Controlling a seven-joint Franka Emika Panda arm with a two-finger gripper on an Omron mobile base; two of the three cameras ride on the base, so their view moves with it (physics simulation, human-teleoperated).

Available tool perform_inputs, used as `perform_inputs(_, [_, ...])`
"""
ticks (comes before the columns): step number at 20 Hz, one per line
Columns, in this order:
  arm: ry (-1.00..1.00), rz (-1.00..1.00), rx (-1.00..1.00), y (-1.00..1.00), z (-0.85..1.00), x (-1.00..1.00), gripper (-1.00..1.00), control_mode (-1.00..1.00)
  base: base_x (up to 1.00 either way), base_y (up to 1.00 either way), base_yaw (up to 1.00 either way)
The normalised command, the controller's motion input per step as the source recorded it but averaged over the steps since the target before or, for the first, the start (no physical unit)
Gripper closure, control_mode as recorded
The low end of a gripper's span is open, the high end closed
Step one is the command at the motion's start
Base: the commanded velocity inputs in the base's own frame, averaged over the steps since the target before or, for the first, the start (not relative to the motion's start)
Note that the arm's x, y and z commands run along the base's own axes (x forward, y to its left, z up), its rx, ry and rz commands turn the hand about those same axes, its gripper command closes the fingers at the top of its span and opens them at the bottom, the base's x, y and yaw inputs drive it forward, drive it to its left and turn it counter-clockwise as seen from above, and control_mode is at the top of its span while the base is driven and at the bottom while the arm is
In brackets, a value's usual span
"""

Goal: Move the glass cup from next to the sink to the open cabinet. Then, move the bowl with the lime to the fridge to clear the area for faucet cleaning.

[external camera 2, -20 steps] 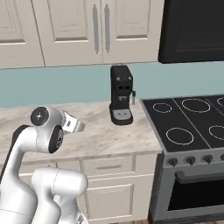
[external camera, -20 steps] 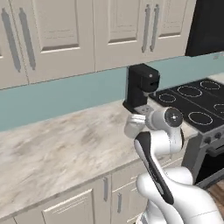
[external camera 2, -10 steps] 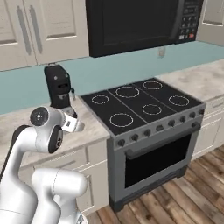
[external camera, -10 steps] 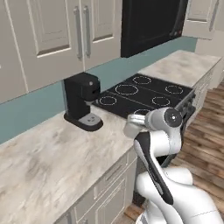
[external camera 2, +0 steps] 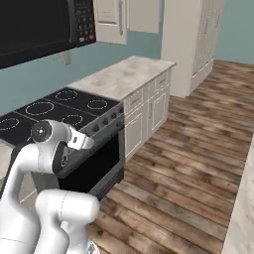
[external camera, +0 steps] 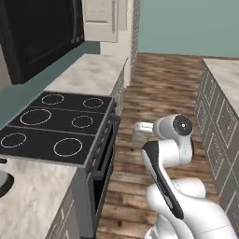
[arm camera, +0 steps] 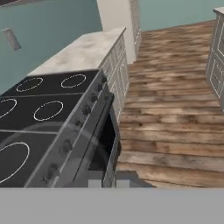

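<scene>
Kitchen stove beside wood floor; closed end effector grips a hard-to-see glass.

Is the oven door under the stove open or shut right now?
Shut: the oven door sits flush under the stove, handle against the front, no gap.
</scene>
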Motion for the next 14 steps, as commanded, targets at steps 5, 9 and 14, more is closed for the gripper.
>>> perform_inputs(5, [0.0, 0.0, 0.0, 0.0, 0.0, 0.0, 1.0, 1.0, 0.84, -0.06, -0.57])
perform_inputs(9, [0.0, 0.0, 0.0, 0.0, 0.0, 0.0, 1.0, 1.0, 1.0, 0.89, -0.29])
perform_inputs(14, [0.0, 0.0, 0.0, 0.0, 0.0, 0.0, 1.0, 1.0, 1.0, 0.92, -0.28])
